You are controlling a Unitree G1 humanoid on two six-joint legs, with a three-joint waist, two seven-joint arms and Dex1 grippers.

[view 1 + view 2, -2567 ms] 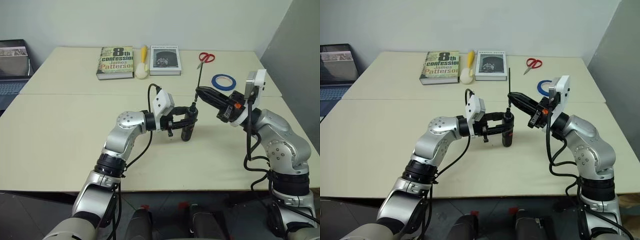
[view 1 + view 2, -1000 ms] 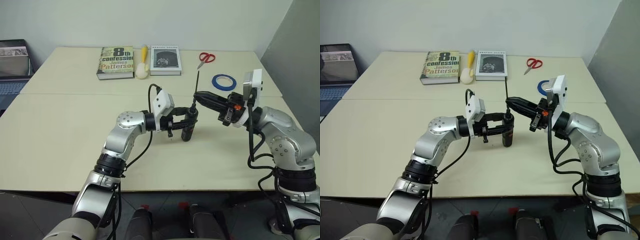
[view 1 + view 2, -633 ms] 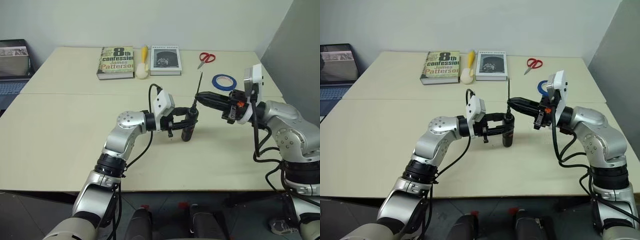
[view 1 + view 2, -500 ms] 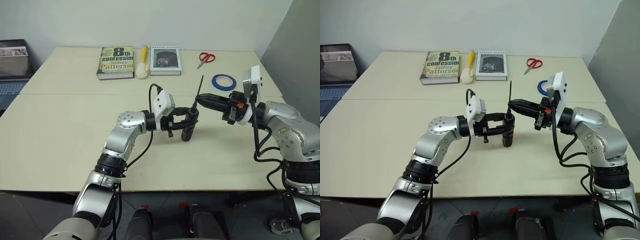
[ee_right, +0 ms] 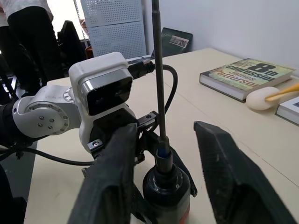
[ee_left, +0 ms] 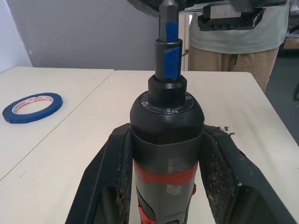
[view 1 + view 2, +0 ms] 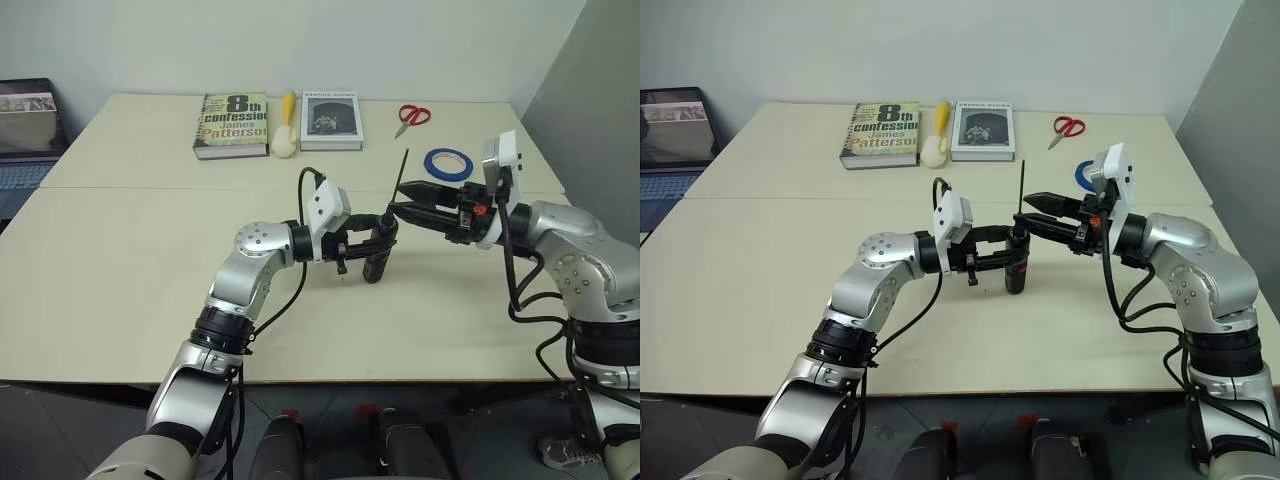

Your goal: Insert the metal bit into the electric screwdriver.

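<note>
Left hand [image 7: 378,238] clamps the electric screwdriver [image 7: 1016,262] upright, its base well above the worktop [image 7: 120,260], with the metal bit [image 5: 157,74] standing straight up out of its tip. Right hand [image 7: 1037,213] has its fingers [image 5: 232,182] spread apart on either side of the bit, touching nothing (the bit looks seated). Judged from this, the right hand should draw straight back without brushing the rod, while the left keeps its grip steady.
</note>
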